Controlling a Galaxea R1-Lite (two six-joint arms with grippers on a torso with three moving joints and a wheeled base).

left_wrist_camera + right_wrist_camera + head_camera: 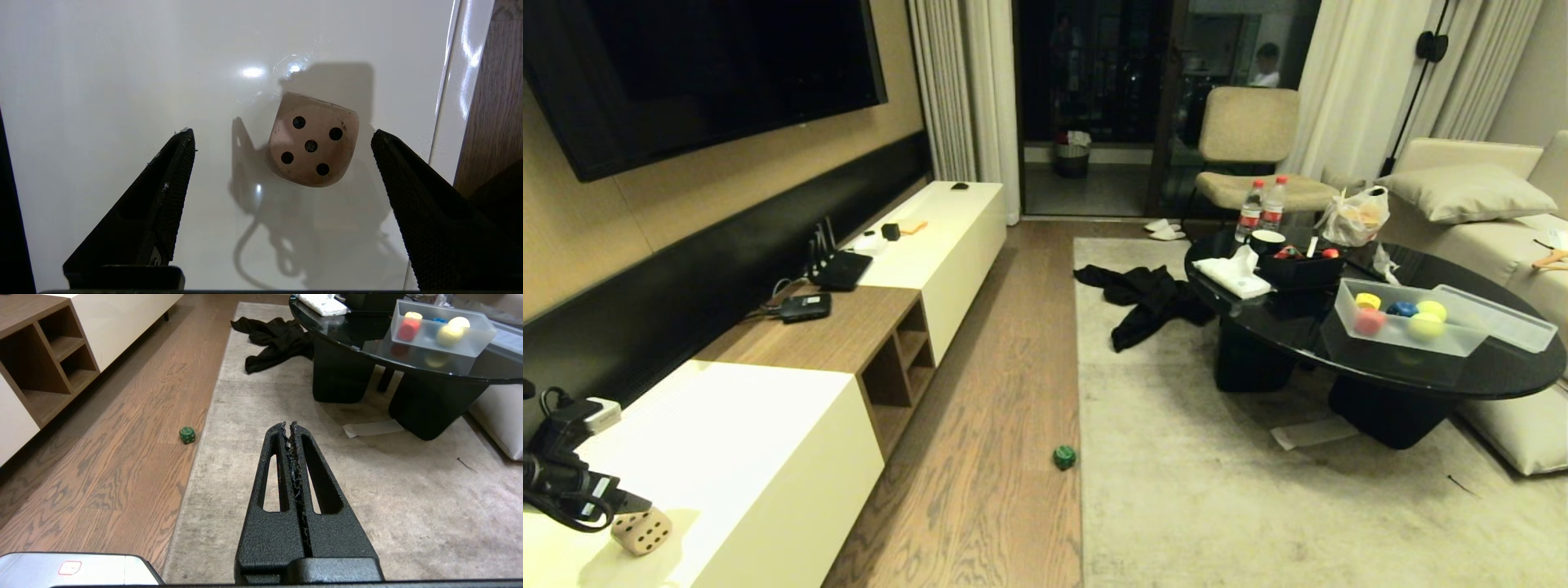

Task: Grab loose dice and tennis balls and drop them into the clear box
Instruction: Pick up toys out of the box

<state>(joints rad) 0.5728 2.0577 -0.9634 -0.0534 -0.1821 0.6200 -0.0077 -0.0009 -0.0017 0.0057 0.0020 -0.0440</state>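
A tan die (312, 141) with black pips sits on the white cabinet top (122, 61). My left gripper (282, 134) hangs over it, open, with the die in the gap near the fingertips and touching neither. In the head view that die (642, 531) lies at the bottom left beside my left arm (572, 482). A green die (1064, 457) rests on the wood floor by the rug's edge. The clear box (1396, 341) on the black table holds yellow, red and blue dice and two tennis balls (1425, 327). My right gripper (289, 425) is shut and empty above the rug.
The box's lid (1499, 317) lies beside it on the black table (1462, 380). A black garment (1143, 302) is crumpled on the rug. Bottles, tissues and a black box crowd the table's far side. A sofa stands at the right, a chair at the back.
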